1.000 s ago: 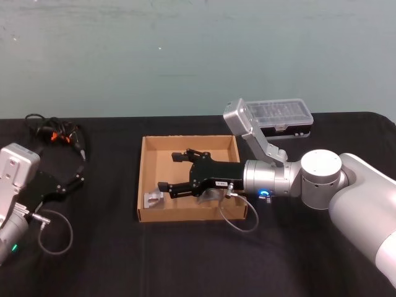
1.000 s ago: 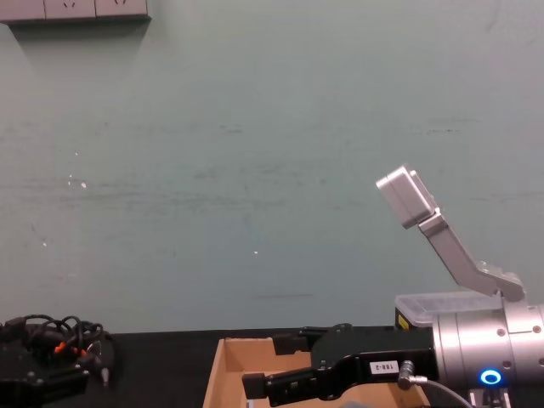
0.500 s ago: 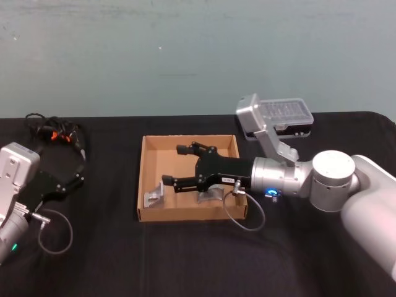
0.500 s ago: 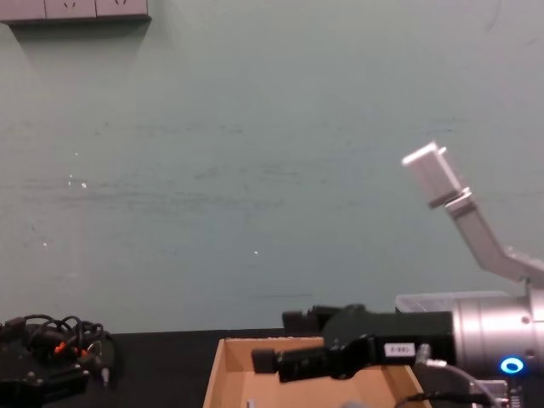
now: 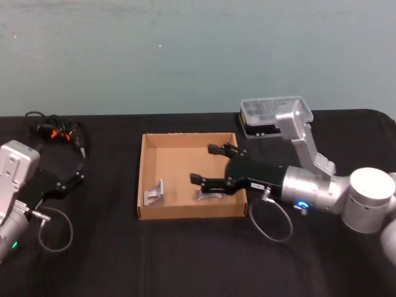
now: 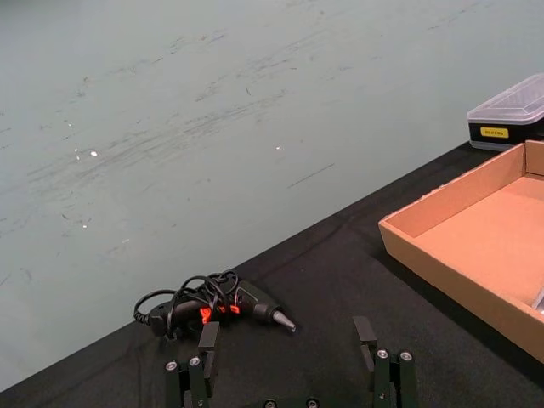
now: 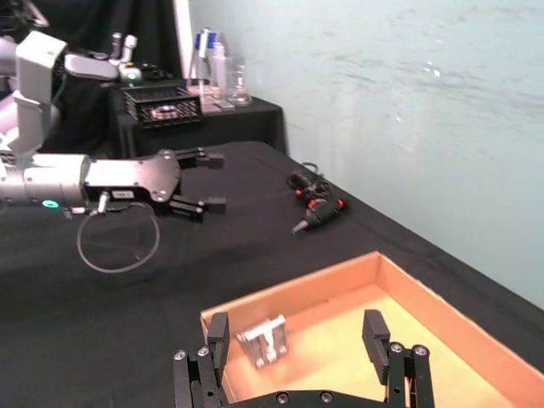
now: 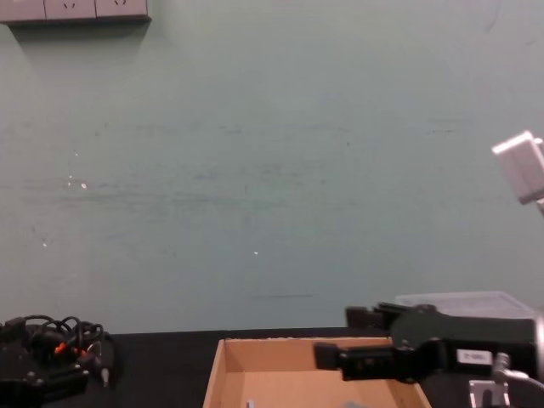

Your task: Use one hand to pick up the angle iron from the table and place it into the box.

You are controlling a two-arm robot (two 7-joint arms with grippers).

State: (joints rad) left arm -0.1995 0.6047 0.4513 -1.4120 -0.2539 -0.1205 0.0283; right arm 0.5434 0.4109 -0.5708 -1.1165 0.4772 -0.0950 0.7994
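Head view: the angle iron (image 5: 153,193) lies in the box (image 5: 185,141), near-left corner. The right hand (image 5: 204,163) hovers spread and empty above the box's right side, so placing looks done. The left hand (image 6: 289,367) sits idle at far left, spread.

A flat matte black worktop (image 5: 185,260) spans the head view, ending at a pale green wall. Near its middle sits a shallow rectangular brown cardboard box (image 5: 192,212) with low walls and no lid. Near the box's far right corner lies a black plastic organizer case with a clear lid (image 5: 263,112). Well apart, at the far left, lies a black corded hand tool with orange marks (image 5: 54,133).
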